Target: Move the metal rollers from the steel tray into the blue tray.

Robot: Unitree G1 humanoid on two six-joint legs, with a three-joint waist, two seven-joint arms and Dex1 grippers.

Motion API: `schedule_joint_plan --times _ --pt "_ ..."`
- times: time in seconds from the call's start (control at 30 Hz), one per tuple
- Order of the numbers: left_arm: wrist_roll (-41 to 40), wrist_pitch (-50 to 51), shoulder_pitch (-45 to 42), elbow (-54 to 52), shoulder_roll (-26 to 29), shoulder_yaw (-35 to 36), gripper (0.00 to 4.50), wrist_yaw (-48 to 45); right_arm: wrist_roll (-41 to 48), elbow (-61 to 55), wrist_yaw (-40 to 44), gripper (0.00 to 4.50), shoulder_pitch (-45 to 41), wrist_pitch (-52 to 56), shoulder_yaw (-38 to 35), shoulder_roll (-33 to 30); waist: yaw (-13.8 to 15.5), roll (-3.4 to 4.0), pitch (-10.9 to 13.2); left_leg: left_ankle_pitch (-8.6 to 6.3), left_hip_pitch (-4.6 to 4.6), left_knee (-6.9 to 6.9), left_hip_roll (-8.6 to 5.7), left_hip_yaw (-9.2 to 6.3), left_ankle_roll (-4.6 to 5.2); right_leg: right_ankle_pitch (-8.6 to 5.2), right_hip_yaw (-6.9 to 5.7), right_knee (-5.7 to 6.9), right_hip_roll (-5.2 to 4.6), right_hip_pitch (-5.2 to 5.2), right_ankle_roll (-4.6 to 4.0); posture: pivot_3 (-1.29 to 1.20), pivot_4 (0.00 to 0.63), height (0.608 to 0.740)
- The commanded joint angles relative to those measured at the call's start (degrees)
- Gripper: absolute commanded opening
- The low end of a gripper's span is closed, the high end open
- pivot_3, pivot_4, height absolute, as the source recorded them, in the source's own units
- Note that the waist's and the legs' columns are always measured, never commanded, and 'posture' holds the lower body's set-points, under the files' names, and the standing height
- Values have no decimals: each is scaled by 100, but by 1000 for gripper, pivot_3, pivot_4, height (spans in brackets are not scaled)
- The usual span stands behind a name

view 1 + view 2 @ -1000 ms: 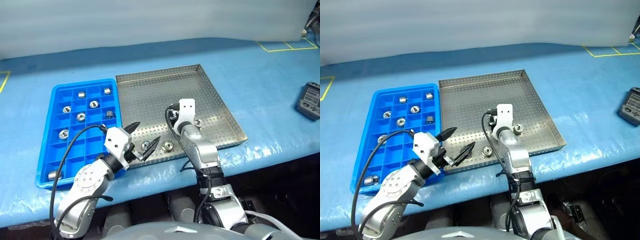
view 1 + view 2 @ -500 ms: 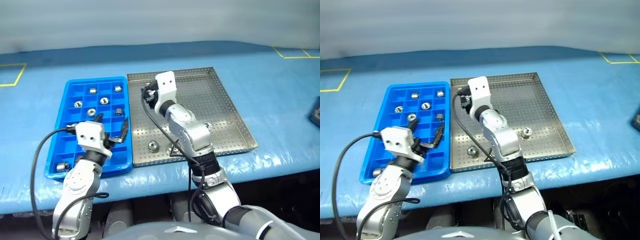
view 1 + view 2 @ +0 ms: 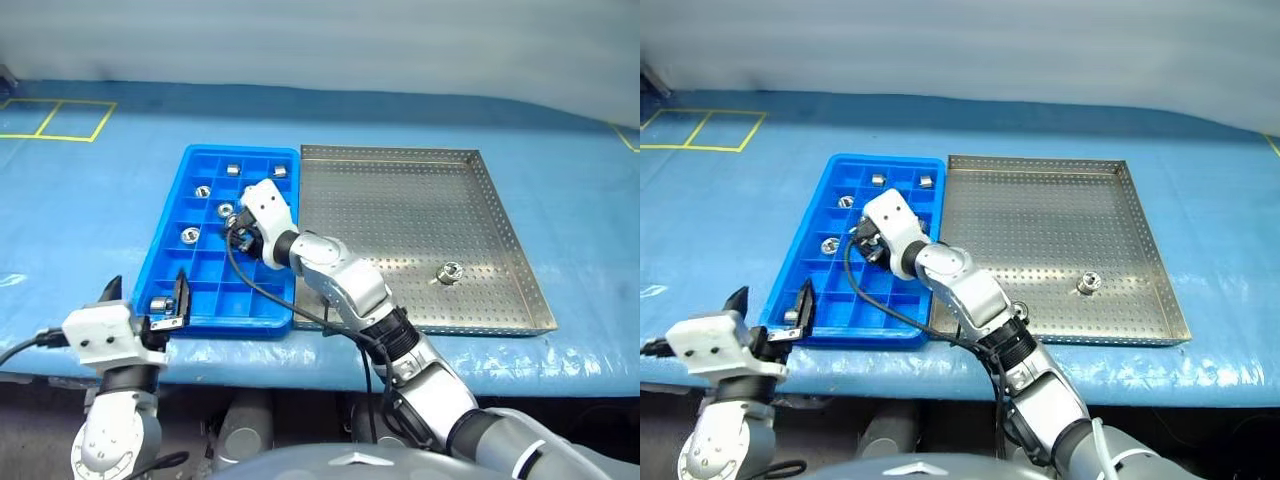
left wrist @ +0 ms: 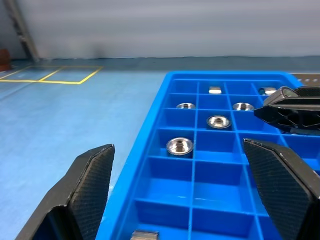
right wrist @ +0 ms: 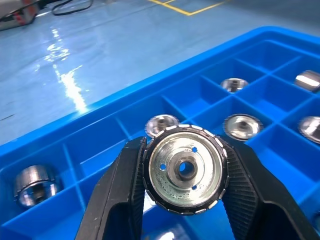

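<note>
The right gripper (image 5: 185,200) clamps a roller (image 5: 184,170) above the blue tray (image 3: 160,270). The left gripper (image 3: 145,300) gapes wide at that tray's near corner. At least two rollers lie in the steel tray (image 3: 400,180).

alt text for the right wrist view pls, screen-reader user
The right gripper is shut on a round metal roller, its flat face and centre hole toward the camera, held above the blue tray. Other rollers already lie in compartments behind it and to the sides.

The blue tray (image 3: 165,270) (several metal rollers (image 3: 187,235) inside) sits left of centre, touching the steel tray (image 3: 400,210) with at least two rollers.
</note>
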Motion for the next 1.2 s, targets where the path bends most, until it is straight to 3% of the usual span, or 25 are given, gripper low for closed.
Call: schedule_joint_plan --times 0.03,0.43,0.73,1.03,1.2 --pt "12 -339 203 -349 -178 30 4500 92 158 21 176 1713 28 -44 200 631 61 0 0 -1 -1 0 1 0 -1 -1 -2 -2 0 0 -1 440 150 740" --pt "36 -529 473 -424 -313 -45 4500 92 95 1392 397 1713 -178 -591 363 757 313 -2 -6 -1 -56 2 1 1 -3 -1 -8 5 2 -60 -2 474 150 740" --pt "-139 -284 19 -315 -25 -59 4500 -128 407 808 334 4477 -121 -518 36 621 393 9 -11 0 -49 14 1 -1 -5 -1 -10 7 1 -68 -3 374 150 740" --pt "-882 356 -1038 -74 743 59 4500 -728 1415 -1482 413 4477 -43 493 -737 133 154 8 -8 0 -67 5 4 -6 -7 -1 -20 11 2 -65 -5 174 150 740" --pt "-1288 835 -1795 308 1352 -1 4500 -1199 1037 -2173 20 4477 124 904 -911 -373 -133 9 -10 2 -58 15 4 -8 -9 0 -23 19 2 -53 -6 55 150 740"
